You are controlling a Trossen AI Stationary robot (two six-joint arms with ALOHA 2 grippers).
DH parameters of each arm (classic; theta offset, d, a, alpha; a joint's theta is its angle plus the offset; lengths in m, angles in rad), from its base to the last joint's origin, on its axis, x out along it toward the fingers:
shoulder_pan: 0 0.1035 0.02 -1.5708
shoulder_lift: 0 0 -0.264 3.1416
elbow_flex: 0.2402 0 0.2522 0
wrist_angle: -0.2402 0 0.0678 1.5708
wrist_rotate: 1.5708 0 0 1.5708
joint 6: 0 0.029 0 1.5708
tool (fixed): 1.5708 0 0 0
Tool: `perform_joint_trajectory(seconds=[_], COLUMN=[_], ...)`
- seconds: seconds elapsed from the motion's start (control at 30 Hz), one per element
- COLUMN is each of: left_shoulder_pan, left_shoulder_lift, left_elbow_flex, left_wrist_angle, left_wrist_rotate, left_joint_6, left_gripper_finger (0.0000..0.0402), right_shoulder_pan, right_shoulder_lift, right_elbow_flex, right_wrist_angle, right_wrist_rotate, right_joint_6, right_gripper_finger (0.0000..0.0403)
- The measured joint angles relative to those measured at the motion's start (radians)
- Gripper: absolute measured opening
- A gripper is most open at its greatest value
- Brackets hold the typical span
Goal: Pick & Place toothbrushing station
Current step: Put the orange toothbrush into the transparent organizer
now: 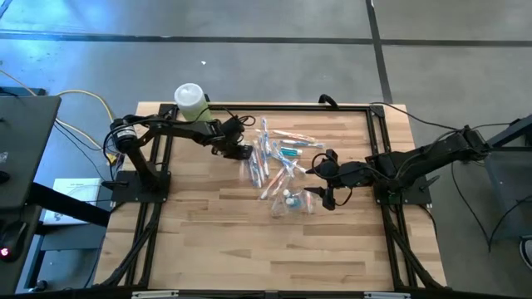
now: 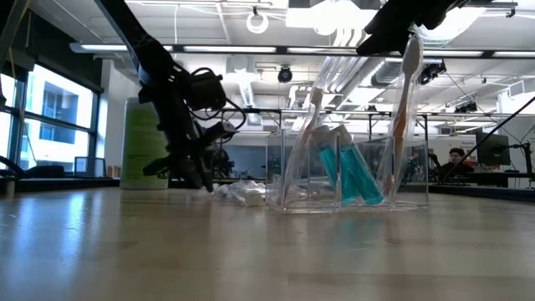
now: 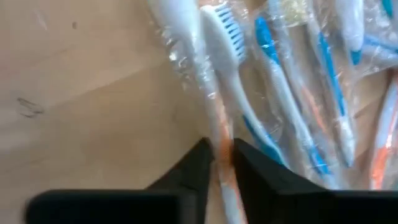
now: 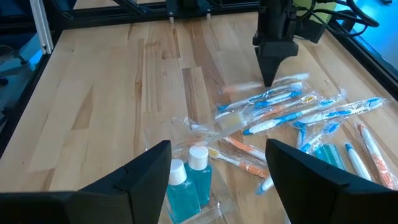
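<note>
My left arm reaches in from the far-left corner, its left gripper [image 3: 217,163] pointed down, fingers nearly together with a narrow gap. My right arm stretches in from the right side; the right gripper [image 4: 217,171] hangs spread wide.

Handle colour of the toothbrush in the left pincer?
Orange and white handle, clearest in the left wrist view.

From straight overhead we see the whole pale wooden tabletop [image 1: 208,241]. Level with its surface, we face the room. Each wrist view peers past its dark fingers [image 3: 202,165], sharing the wrapped white toothbrushes [image 4: 280,106] ahead.
</note>
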Motion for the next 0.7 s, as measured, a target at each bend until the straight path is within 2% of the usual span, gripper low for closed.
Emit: perform_joint_trajectory(seconds=[0.07,0.2,0.33,0.57,0.7], left_shoulder_pan=[0.000,-0.023,-0.077,-0.178,-0.293], left_shoulder_lift=[0.000,-0.018,-0.082,-0.326,-0.477], left_elbow_flex=[-0.001,-0.002,-0.007,-0.004,-0.004], left_wrist_angle=[-0.001,-0.001,-0.016,-0.020,0.008], left_wrist_rotate=[0.004,0.016,-0.049,-0.191,-0.289], left_joint_6=[0.039,0.117,0.142,0.163,0.197], left_gripper_finger=[0.0017,0.0012,0.0010,0.0008,0.0007], right_shoulder_pan=[0.000,0.000,0.000,0.000,0.000], right_shoulder_lift=[0.000,0.000,0.000,0.000,0.000], right_elbow_flex=[0.000,0.000,0.000,0.000,0.000], right_wrist_angle=[0.000,0.000,0.000,-0.003,-0.003], right_wrist_rotate=[0.000,0.000,0.000,0.003,0.003], right_joint_6=[0.000,0.000,0.000,0.051,0.046], right_gripper_finger=[0.0254,0.0254,0.0254,0.0254,0.0254])
